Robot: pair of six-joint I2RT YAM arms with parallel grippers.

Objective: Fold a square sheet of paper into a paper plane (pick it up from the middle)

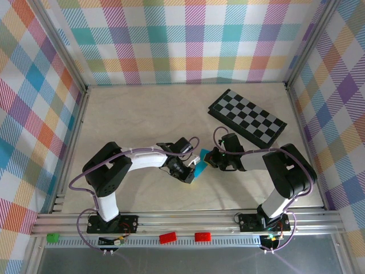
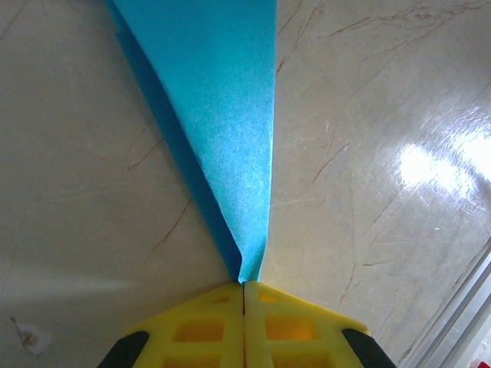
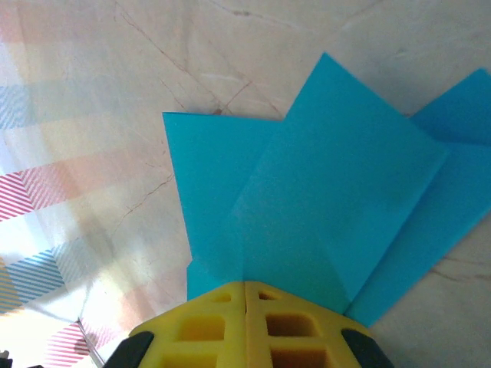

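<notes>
Cyan-blue paper [image 1: 201,162] sits between the two grippers, out from the near-left corner of the checkered board [image 1: 246,116] and clear of it, on the side toward the arm bases. It is already partly folded.

In the left wrist view the paper [image 2: 222,115] runs away from the left gripper [image 2: 244,287] as a narrow doubled wedge. Its point is pinched between the yellow fingers, which are closed on it with no gap showing. In the right wrist view the paper [image 3: 345,176] fans out in overlapping layers from the right gripper [image 3: 245,285], which is likewise clamped shut on the paper's edge.

From above, the left gripper [image 1: 190,173] holds the end farther from the board and the right gripper [image 1: 210,160] the end closer to it. Whether the paper touches the tabletop or hangs just above it I cannot tell.

The step looks like setting or carrying a fold with both hands on the work. To do it well, the two pinches should move together — any pull apart risks tearing thin paper, and any push together would buckle it. The layers fanned out at the right gripper are not squared up, so the edges should be brought into line before the crease is pressed flat. One grip should let go only once the other has the paper secure.
</notes>
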